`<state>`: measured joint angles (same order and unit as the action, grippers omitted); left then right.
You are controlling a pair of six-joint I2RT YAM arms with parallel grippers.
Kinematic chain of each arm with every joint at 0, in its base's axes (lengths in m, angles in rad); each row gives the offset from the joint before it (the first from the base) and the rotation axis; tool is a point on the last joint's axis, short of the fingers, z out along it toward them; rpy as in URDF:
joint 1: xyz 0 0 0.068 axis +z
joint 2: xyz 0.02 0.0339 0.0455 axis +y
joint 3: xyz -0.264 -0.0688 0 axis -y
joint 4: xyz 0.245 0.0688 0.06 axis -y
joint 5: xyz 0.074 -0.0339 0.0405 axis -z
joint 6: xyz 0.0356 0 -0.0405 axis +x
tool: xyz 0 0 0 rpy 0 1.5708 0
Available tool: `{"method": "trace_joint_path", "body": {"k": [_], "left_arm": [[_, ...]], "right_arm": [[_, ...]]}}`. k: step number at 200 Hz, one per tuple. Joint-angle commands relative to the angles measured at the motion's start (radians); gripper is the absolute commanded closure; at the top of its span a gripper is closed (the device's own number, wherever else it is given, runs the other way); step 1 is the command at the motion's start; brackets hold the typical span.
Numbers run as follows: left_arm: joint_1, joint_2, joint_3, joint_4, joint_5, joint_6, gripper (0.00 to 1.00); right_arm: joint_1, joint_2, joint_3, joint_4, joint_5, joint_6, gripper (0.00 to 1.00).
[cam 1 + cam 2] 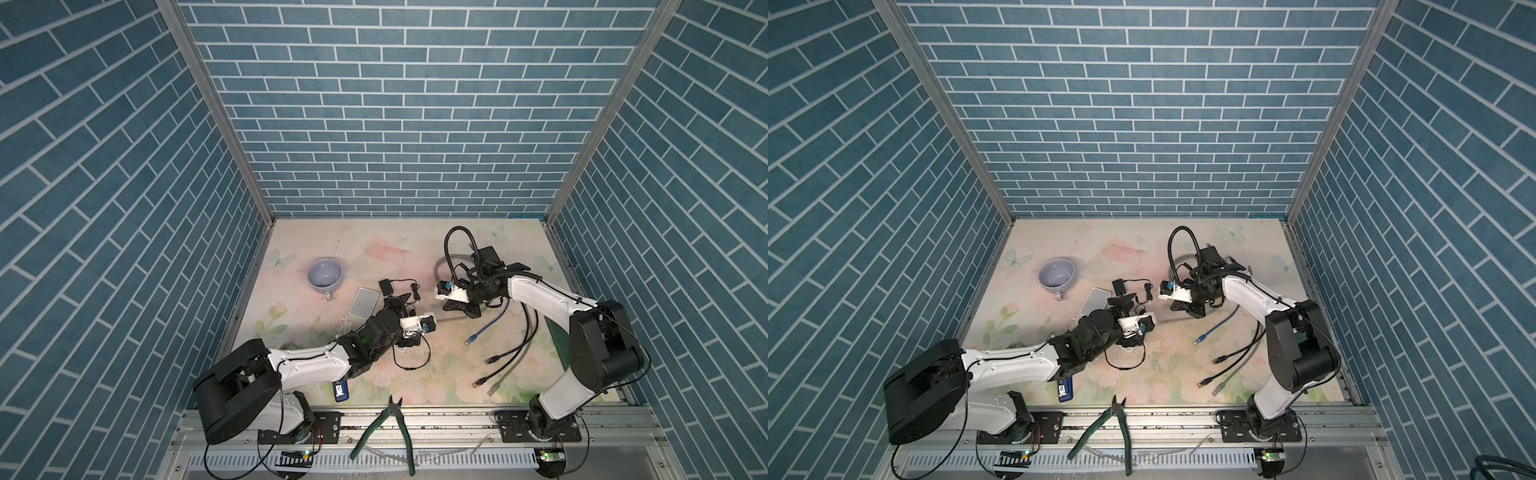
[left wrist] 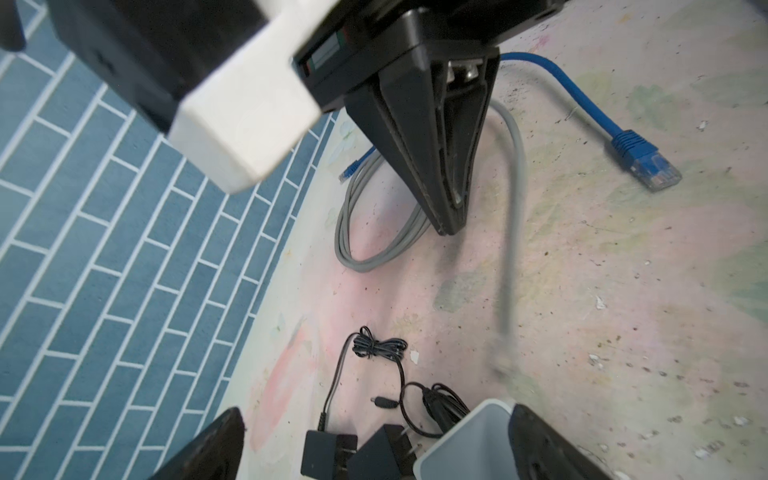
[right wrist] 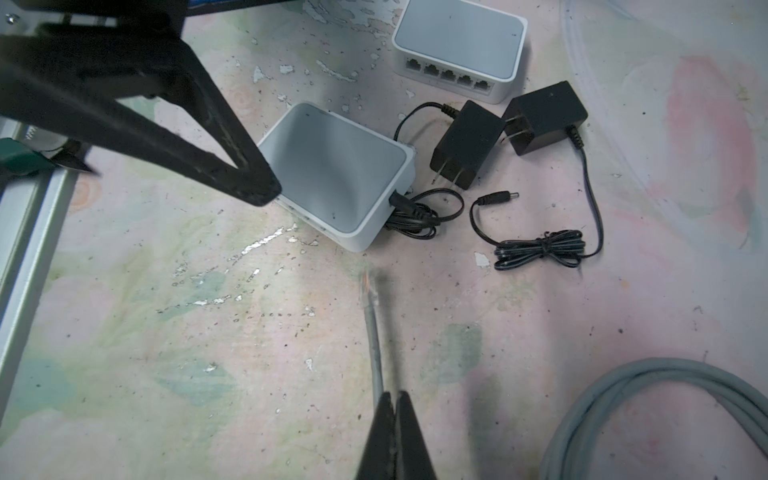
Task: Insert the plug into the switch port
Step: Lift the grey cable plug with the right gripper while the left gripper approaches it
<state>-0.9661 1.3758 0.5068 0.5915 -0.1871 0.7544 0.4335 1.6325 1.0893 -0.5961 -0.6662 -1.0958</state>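
The right gripper is pinched tight on a gray cable, and the cable's plug sticks out in front of it, just beside the near switch but not in a port. The left gripper is wide apart with nothing in it, and one of its fingers sits next to that same switch. A second switch lies farther back with its row of ports showing, and two black chargers lie beside the two.
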Motion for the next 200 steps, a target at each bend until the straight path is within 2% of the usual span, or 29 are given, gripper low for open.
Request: {"method": "trace_joint_path", "body": {"k": [1,28,49,53,67,91,123,167,200], "left_arm": [[-0.005,0.020,0.022,0.095,0.058,0.094,0.02],[-0.004,0.041,0.043,0.069,0.090,0.145,0.14],[-0.005,0.038,0.041,0.058,0.093,0.143,0.15],[-0.004,0.035,0.037,0.057,0.095,0.137,0.15],[-0.004,0.013,0.013,0.078,0.099,0.094,0.13],[-0.004,-0.040,-0.049,0.125,0.097,0.006,0.09],[-0.004,-0.123,-0.093,0.074,0.077,-0.098,0.06],[-0.004,-0.218,-0.114,-0.004,-0.001,-0.235,0.01],[-0.004,-0.258,-0.087,-0.085,-0.088,-0.330,0.00]], "right_arm": [[-0.003,0.013,0.051,-0.072,-0.068,-0.011,1.00],[-0.002,0.008,0.043,-0.071,-0.081,-0.018,1.00],[-0.001,0.000,0.024,-0.047,-0.040,-0.011,1.00],[-0.001,-0.001,0.014,-0.036,-0.030,-0.007,1.00],[0.000,-0.009,-0.030,0.010,0.019,-0.007,0.86],[0.005,0.003,-0.072,0.047,0.101,-0.017,0.79],[0.022,0.052,-0.076,0.023,0.203,-0.038,0.75],[0.048,0.083,-0.091,0.026,0.252,-0.053,0.72],[0.071,0.115,-0.083,0.019,0.280,-0.061,0.72]]}}
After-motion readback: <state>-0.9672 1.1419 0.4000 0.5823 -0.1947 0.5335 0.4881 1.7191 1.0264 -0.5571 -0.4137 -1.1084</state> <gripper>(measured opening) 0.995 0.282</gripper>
